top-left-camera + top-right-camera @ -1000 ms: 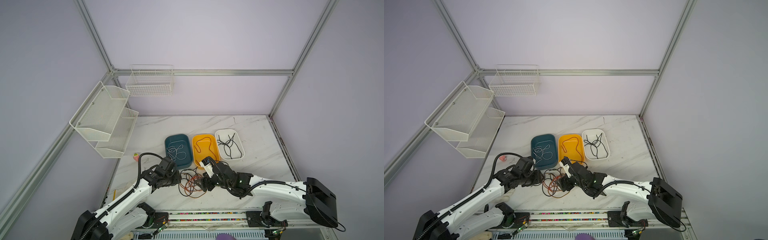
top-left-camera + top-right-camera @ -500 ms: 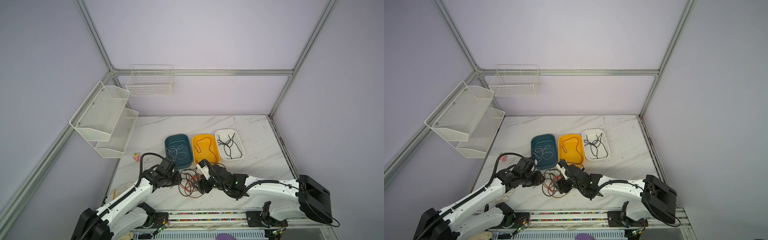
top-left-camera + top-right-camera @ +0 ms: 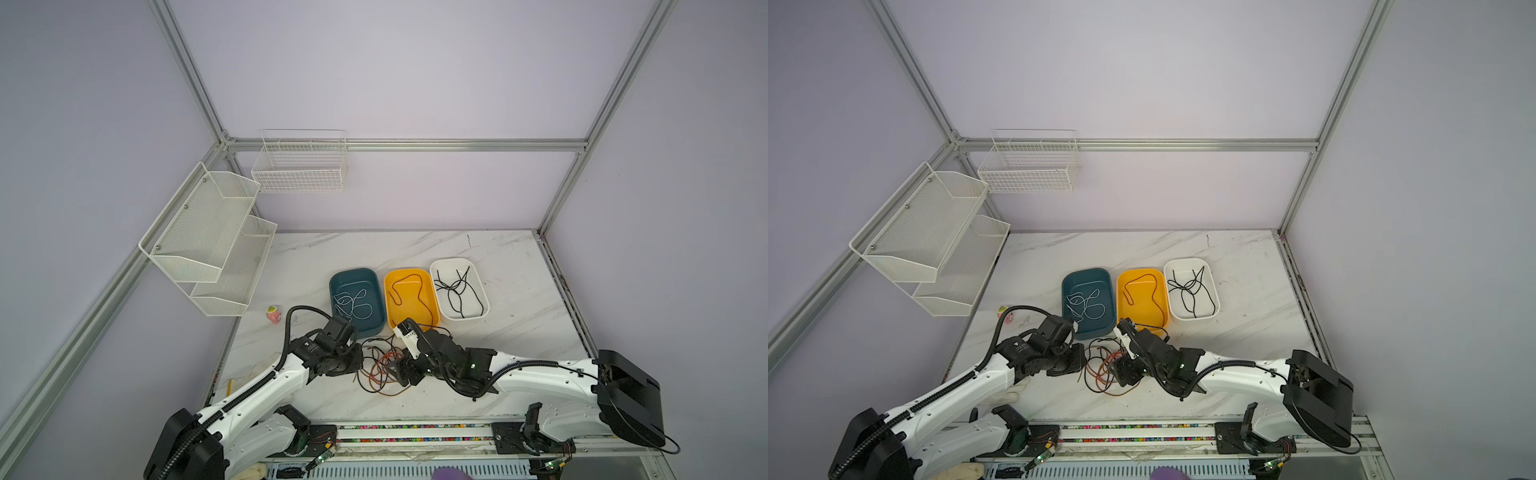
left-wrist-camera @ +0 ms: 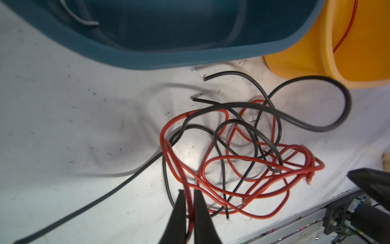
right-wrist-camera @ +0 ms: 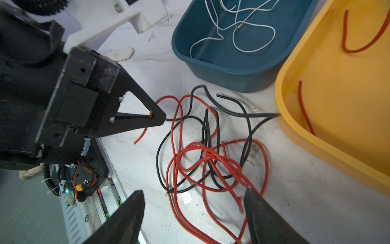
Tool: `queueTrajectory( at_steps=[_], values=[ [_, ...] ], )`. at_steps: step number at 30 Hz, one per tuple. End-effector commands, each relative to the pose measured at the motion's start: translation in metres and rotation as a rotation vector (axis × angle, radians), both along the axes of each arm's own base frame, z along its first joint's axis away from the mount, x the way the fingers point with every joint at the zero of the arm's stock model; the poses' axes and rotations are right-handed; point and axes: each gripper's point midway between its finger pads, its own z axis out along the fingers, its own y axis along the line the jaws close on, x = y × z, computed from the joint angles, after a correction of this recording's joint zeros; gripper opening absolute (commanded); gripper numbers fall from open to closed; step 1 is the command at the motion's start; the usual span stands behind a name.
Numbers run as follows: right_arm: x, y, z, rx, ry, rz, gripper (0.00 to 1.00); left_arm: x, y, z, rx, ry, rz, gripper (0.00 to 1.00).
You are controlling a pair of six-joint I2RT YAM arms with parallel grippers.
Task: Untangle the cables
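Left wrist view: left claw (image 4: 188,191) pinches red cable (image 4: 232,157) on scuffed marble tabletop (image 4: 63,126); right claw (image 5: 193,190) gapes.

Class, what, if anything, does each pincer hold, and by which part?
The left pincer is shut on a red cable, just short of its loose end. The right pincer is open and holds nothing.

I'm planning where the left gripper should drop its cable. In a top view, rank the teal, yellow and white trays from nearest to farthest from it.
From the left gripper, shut on the red cable:
1. Teal tray, just behind it, leftmost of the row.
2. Yellow tray, middle of the row.
3. White tray, rightmost of the row.
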Motion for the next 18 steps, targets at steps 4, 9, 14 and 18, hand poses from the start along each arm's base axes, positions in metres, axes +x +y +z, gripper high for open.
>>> queueTrajectory(
  at_steps=[4,9,14,18],
  values=[
    [0.004,-0.003,0.007,0.032,-0.029,-0.037,0.77,0.01,-0.011,0.037,-0.04,-0.065,-0.042,0.0],
    [0.011,-0.005,0.004,0.019,-0.041,-0.074,0.77,0.011,-0.019,0.065,-0.088,-0.096,-0.067,0.0],
    [0.023,-0.007,0.006,0.022,-0.058,-0.153,0.77,0.01,-0.038,0.115,-0.211,-0.148,-0.139,0.0],
    [0.029,-0.002,-0.003,0.015,-0.044,-0.181,0.77,0.007,-0.046,0.15,-0.26,-0.189,-0.19,0.0]
  ],
)
